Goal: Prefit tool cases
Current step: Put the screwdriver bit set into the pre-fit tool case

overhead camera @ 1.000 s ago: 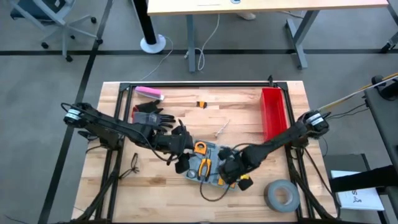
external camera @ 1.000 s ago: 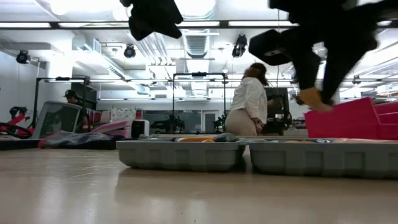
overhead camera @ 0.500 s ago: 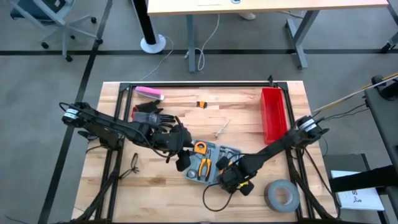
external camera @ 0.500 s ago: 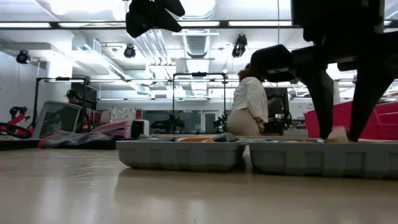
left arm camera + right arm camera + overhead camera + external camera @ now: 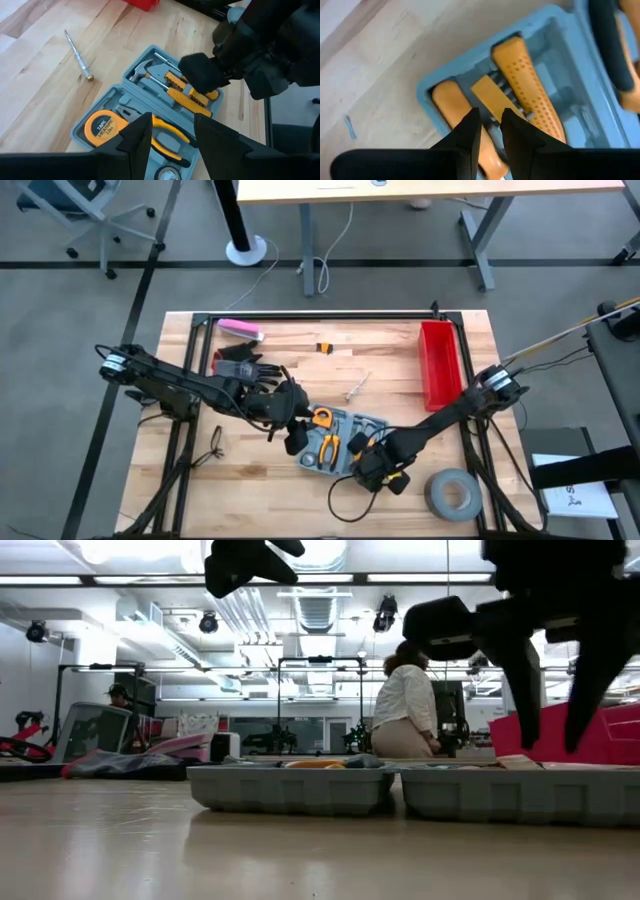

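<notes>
The grey-blue tool case [image 5: 340, 442] lies open and flat on the table, its two halves side by side in the low view [image 5: 290, 790]. Its slots hold a yellow tape measure [image 5: 102, 127], pliers [image 5: 167, 137], a hammer and yellow-handled tools [image 5: 527, 95]. My left gripper [image 5: 172, 145] is open and hovers above the case's left half [image 5: 295, 430], touching nothing. My right gripper [image 5: 491, 135] is open just above the case's near right corner [image 5: 370, 465]. Its fingers [image 5: 553, 740] straddle a flat yellow piece [image 5: 487, 97] that lies in the case.
A red bin [image 5: 438, 360] stands at the right edge and a grey tape roll [image 5: 455, 492] near the right corner. A thin screwdriver [image 5: 355, 387] lies beyond the case. Black gloves [image 5: 245, 370] and a pink item [image 5: 240, 330] are far left. A person [image 5: 405, 710] stands in the room behind.
My right gripper carried a small orange-tan piece toward the near edge and down onto the case's right half. It has since risen slightly, and the piece stays in the case below its fingers. The case has not moved.
</notes>
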Tool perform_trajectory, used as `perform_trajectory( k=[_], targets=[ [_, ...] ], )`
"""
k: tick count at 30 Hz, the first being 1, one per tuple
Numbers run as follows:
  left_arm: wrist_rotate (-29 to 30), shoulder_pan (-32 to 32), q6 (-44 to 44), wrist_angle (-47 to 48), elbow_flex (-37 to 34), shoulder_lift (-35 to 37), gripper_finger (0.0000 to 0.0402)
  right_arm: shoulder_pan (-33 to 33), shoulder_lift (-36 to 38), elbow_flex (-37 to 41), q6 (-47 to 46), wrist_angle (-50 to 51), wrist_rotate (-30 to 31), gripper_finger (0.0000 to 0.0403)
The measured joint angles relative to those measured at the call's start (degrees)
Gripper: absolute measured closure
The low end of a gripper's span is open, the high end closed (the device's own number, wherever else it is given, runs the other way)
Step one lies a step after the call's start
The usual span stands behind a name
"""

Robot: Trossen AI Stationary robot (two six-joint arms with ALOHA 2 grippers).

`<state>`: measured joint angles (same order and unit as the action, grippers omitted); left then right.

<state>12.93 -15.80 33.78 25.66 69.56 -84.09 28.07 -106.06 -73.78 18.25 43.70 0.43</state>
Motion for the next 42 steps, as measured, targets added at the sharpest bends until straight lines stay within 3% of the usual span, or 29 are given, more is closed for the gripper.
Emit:
perform_trajectory(
  k=[5, 13, 22, 27, 42],
  targets=[
    [0.0, 0.0, -0.3, 0.1, 0.0, 0.1, 0.0248, -0.7, 0.7, 0.0, -9.3, 0.2, 0.5, 0.0335],
    [0.0, 0.0, -1.7, 0.1, 0.0, 0.1, 0.0248, -3.4, 0.5, -0.3, -17.6, 0.5, 7.7, 0.0345],
    [0.0, 0.0, -2.2, 0.2, 0.0, 0.1, 0.0248, -3.9, -1.9, -0.1, -19.6, 0.9, 6.3, 0.0364],
    [-0.3, -0.2, -2.7, 0.3, 0.0, 0.1, 0.0248, -3.3, -2.7, -0.1, -22.4, 1.0, 0.4, 0.0359],
    [-0.4, -0.1, -3.3, 0.3, 0.0, 0.9, 0.0248, -2.4, -2.4, -2.7, -25.2, 10.8, 0.3, 0.0375]
  ],
)
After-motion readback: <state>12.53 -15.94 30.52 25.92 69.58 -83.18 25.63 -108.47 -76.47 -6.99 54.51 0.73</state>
